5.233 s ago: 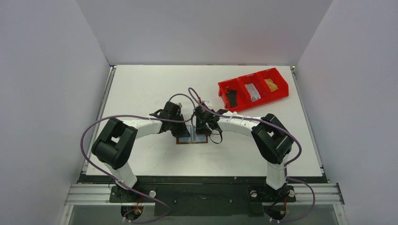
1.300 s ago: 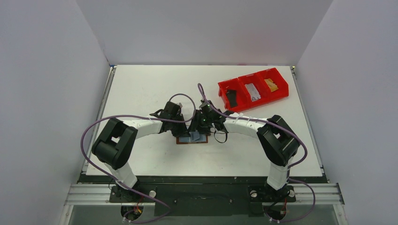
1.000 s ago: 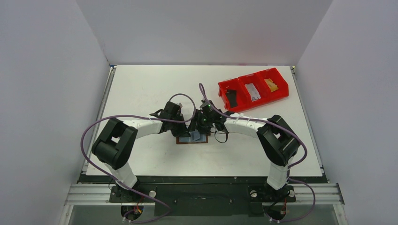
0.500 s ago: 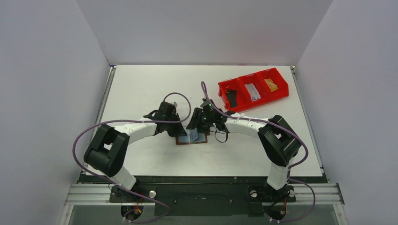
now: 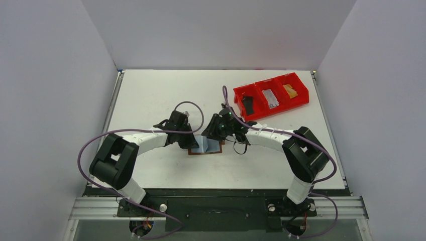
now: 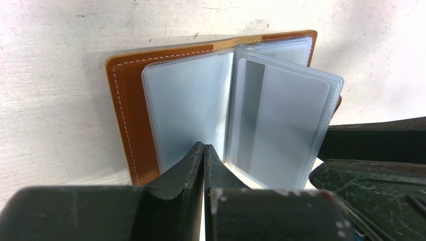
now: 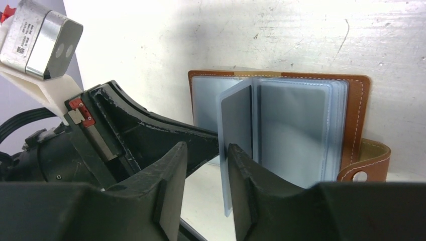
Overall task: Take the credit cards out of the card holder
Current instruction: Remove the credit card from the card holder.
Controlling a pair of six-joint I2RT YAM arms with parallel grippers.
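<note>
The white table (image 5: 150, 95) was scuffed and marked with fine scratches where the wrist views showed it up close. The brown leather card holder (image 5: 207, 146) lay open on it near the middle, its cover flat on the surface and its closing tab (image 7: 364, 168) resting beside the right edge. A red three-compartment bin (image 5: 281, 96) sat at the far right, well apart from the holder
</note>
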